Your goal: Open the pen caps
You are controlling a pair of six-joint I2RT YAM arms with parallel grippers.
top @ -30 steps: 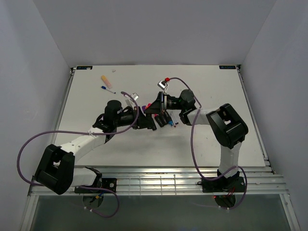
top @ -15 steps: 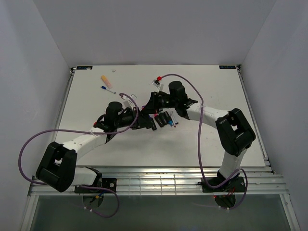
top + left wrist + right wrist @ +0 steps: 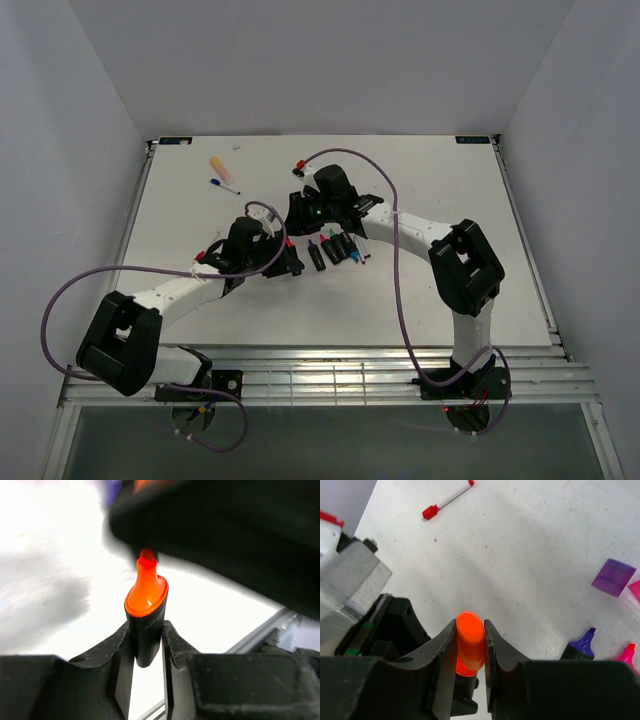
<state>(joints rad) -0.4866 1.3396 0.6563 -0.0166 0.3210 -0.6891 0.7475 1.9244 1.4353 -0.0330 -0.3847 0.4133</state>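
Left claw [image 3: 146,631] clamps orange highlighter [image 3: 145,607], nib outward along its fingers; right claw [image 3: 469,628] clamps cap [image 3: 470,641].

Behind the grippers, the left arm [image 3: 170,292] and right arm [image 3: 420,228] are wearing white shells with black joint housings. A purple cable [image 3: 58,300] is trailing back from each wrist. The left gripper [image 3: 147,631] and right gripper [image 3: 470,629] are showing matte black, scuffed fingers [image 3: 120,651]

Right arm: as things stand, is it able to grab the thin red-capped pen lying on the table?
Probably not yet. The right gripper is shut on the orange cap, so its jaws are occupied. The red-capped pen itself lies in the open with nothing on it.
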